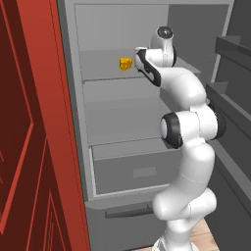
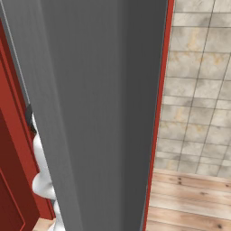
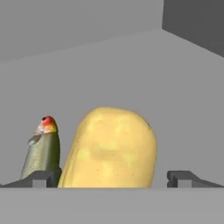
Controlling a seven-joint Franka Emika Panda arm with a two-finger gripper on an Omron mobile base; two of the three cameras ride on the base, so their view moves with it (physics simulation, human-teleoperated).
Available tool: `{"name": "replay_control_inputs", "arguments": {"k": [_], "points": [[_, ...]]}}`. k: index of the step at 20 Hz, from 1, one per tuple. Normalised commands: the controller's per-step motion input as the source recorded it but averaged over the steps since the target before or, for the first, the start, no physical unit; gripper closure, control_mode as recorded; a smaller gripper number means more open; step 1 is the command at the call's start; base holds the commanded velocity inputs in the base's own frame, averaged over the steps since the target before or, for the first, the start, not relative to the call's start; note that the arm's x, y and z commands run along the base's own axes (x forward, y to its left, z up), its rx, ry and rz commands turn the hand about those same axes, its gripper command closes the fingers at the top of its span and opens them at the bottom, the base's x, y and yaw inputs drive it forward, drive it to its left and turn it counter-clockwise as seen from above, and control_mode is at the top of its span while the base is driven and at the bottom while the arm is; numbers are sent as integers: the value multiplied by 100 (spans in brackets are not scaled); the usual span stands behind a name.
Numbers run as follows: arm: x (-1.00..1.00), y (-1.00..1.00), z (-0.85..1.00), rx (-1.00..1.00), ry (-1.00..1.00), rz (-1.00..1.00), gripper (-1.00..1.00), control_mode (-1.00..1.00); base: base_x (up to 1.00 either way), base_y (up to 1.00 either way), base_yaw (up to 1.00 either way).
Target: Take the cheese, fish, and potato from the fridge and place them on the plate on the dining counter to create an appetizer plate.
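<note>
Fridge [image 1: 122, 103] stood open; red panelling [image 1: 29, 147] flanked it at 9 o'clock, the open door's shelves [image 1: 230, 98] at 3 o'clock. The arm reached onto the upper shelf [image 1: 105, 71]. Cheese [image 1: 126, 63] sat on that shelf, just at 9 o'clock of the wrist, bare shelf beyond it toward the left wall. In the right base view the grey door [image 2: 99, 113] stood close, tiled wall [image 2: 198, 90] at 3 o'clock.

Hand view: pincer [image 3: 113, 178] spread wide, gripping nothing. Potato [image 3: 111, 148] lay between the fingertips [image 3: 181, 178], nearer the 9 o'clock tip, open room at its 3 o'clock side. Fish [image 3: 43, 151] stood just beside the potato at 9 o'clock, behind that tip. Bare grey shelf ran to the back wall at 12 o'clock.
</note>
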Motion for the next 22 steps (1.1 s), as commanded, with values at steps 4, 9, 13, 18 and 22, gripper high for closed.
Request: {"name": "replay_control_inputs", "arguments": {"k": [4,9,13,18,22], "points": [[4,0,-24,0,2,-3,-100,-100,0,0,0],[34,0,-16,0,0,0,100,-100,0,0,0],[18,0,0,0,-1,0,100,-100,0,0,0],[-26,0,-17,0,0,-1,100,-100,0,0,0],[-91,0,-9,0,0,0,100,-100,0,0,0]]}}
